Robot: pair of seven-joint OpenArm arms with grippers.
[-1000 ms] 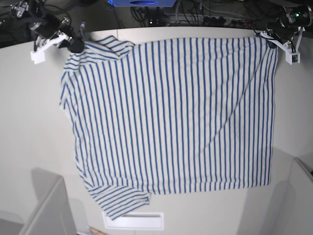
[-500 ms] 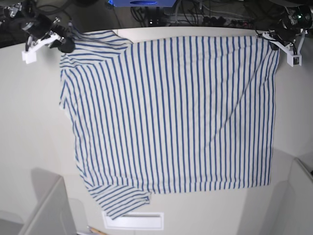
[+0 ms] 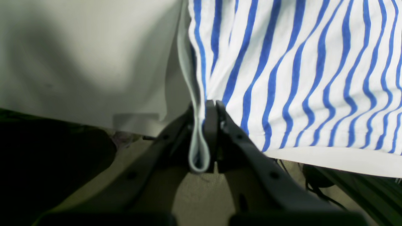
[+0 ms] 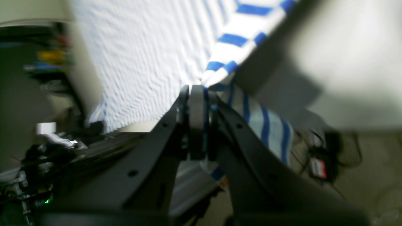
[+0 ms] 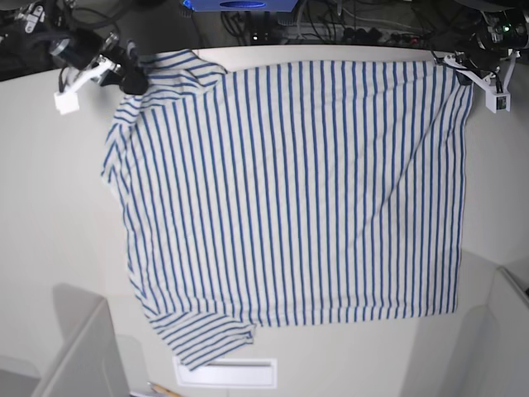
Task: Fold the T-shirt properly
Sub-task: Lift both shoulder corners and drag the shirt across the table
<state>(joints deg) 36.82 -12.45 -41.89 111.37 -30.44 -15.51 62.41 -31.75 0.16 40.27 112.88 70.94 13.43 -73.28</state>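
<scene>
The white T-shirt with thin blue stripes (image 5: 289,190) is spread out with its near part on the pale table (image 5: 50,207) and its far edge held up, one sleeve at the lower left (image 5: 202,335). My left gripper (image 5: 459,71) is shut on the shirt's far right corner; in the left wrist view its jaws (image 3: 205,108) pinch a folded white hem of the shirt (image 3: 282,78). My right gripper (image 5: 132,78) is shut on the far left corner by the other sleeve; in the right wrist view (image 4: 196,91) the striped cloth (image 4: 232,62) is clamped between its jaws.
Cables and dark equipment (image 5: 331,29) lie beyond the table's far edge. A white rectangular label or slot (image 5: 225,374) sits on the table at the front. Grey panels (image 5: 83,356) stand at the lower left and lower right (image 5: 504,331).
My right gripper has shifted back to the right with the shirt's far left corner after pulling it left. The left gripper has stayed in place.
</scene>
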